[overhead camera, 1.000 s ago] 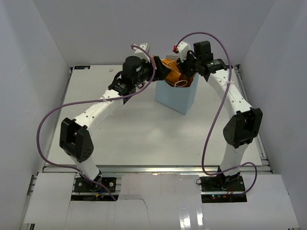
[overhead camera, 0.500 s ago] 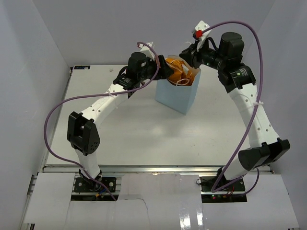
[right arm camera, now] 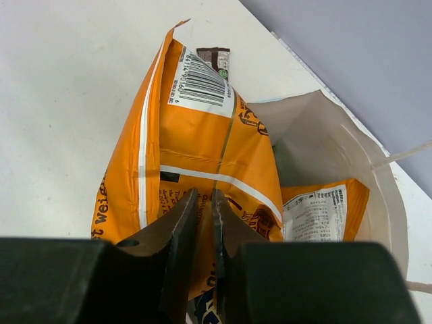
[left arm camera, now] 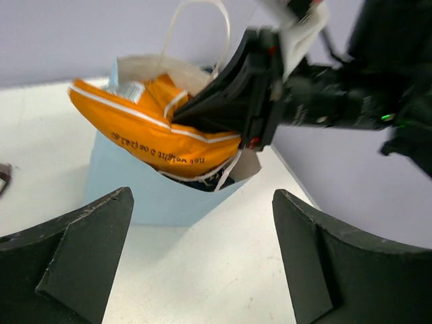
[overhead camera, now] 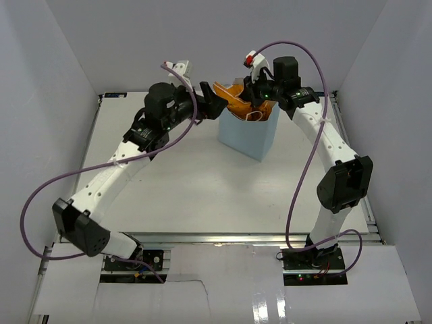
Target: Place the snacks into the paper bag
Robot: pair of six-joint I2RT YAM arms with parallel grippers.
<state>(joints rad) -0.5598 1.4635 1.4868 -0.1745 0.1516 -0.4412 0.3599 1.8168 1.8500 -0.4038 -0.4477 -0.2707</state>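
The light-blue paper bag [overhead camera: 251, 138] stands upright at the back of the table. The large orange bag [overhead camera: 231, 96] sticks out of its mouth, tilted to the left. My right gripper [overhead camera: 252, 101] is shut on a fold of the orange bag [right arm camera: 196, 135] above the paper bag's white interior [right arm camera: 317, 148]. My left gripper [overhead camera: 210, 102] is open and empty just left of the paper bag [left arm camera: 148, 199], facing the orange bag [left arm camera: 155, 138]. A dark brown bar [right arm camera: 214, 58] lies on the table beyond the orange bag. A blue-white packet shows deep in the bag [right arm camera: 202, 312].
Grey walls close in the table on the left, back and right. The paper bag's white cord handles [left arm camera: 202, 20] stand above its rim. Purple cables loop off both arms.
My left gripper has drawn back to the left, away from the orange bag, and is open. My right gripper has come back down from above the bag and is shut on the orange bag.
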